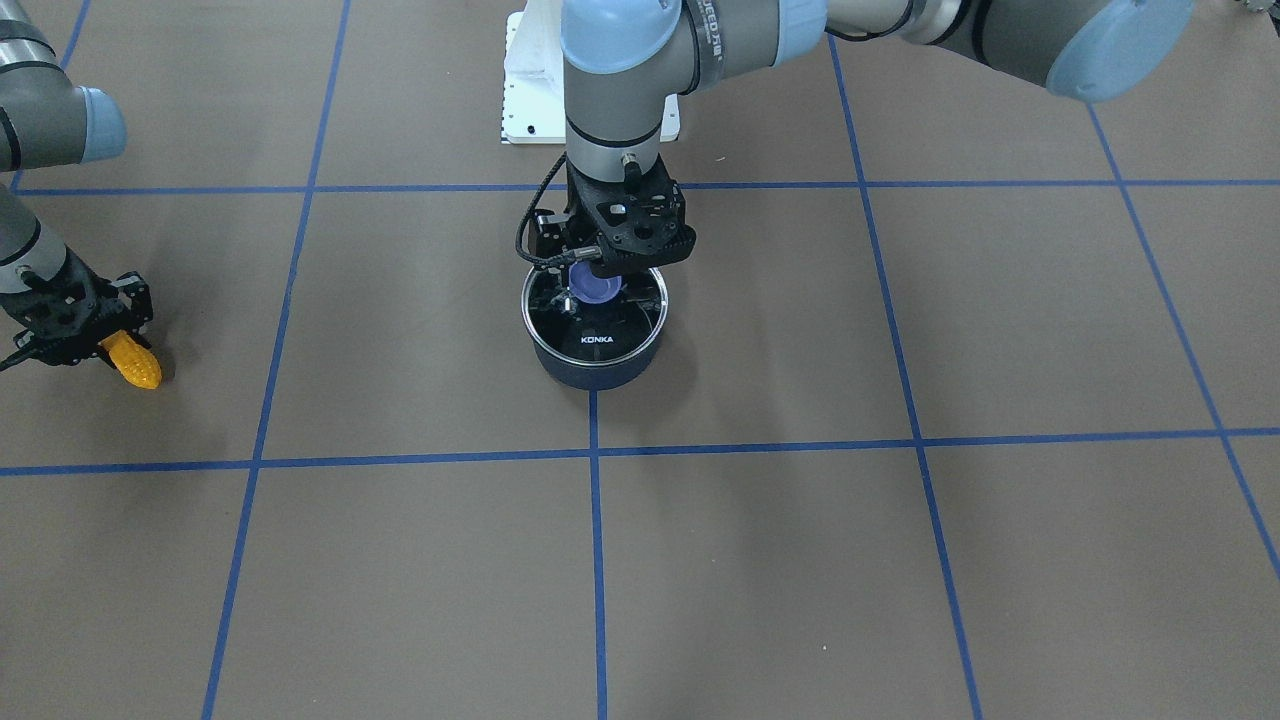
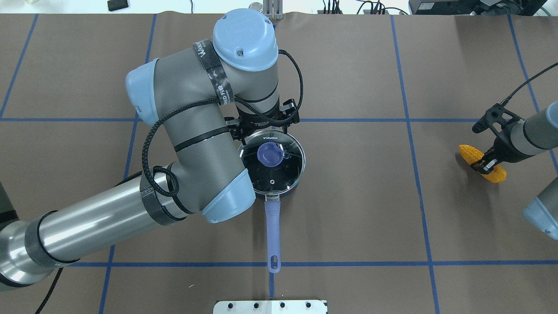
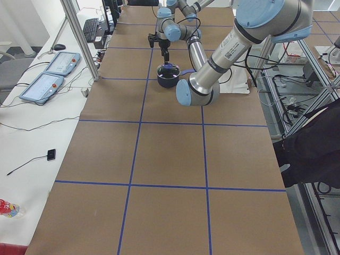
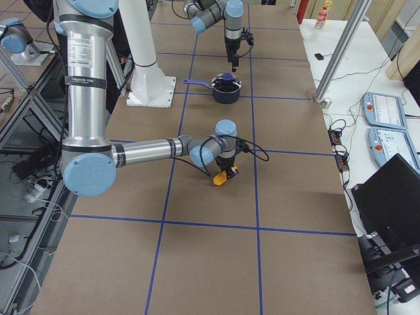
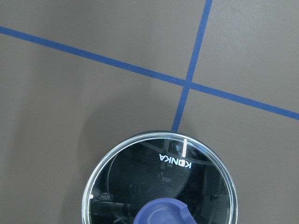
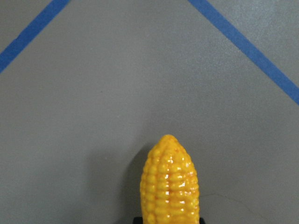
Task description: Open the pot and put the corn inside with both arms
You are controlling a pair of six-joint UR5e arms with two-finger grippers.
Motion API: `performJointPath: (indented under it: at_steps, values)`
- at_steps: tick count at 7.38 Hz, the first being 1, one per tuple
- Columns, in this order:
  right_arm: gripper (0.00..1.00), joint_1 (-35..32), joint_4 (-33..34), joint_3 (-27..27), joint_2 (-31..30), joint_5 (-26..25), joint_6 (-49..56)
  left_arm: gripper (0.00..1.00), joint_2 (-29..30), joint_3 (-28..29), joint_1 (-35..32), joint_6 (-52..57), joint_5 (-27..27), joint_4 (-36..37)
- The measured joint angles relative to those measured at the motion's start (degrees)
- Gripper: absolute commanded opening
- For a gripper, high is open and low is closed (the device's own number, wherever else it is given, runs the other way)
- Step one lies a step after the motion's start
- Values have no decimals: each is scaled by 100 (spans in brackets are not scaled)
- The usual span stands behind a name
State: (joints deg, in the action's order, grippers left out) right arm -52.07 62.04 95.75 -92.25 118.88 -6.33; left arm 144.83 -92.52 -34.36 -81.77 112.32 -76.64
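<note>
- Left pincer (image 1: 597, 281) hangs right over the pot (image 1: 595, 370), fingers open above the blue knob (image 2: 269, 155). Honestly it's not squeezing the knob, just sitting over it.
- Glass lid (image 5: 159, 186) is on the pot, flat, KONKA print readable.
- Pot handle (image 2: 273, 231) sticks straight out toward the robot's base.
- Right pincer (image 2: 484, 165) is well away from the pot, off on the robot's right, clenched on the corn (image 6: 169, 186) around its middle.
- Corn pokes out both sides of the fingers, tapered end forward, low over the tabletop (image 1: 800, 550). Can't tell if it touches.
</note>
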Motion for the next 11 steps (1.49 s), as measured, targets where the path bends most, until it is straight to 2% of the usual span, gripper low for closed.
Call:
performJointPath:
  at_steps: [2,4,7,11]
  values:
    - [10,-103,110,1,72,116,0,98,0,107,0,5,0,-78]
    - [10,-522,687,106,405,568,0,98,1,264,17,26,-17,-183]
    - [11,-829,1357,373,656,874,4,98,8,369,202,61,-106,-258]
    - [13,-1015,1516,400,746,990,8,96,-25,484,439,154,-123,-271]
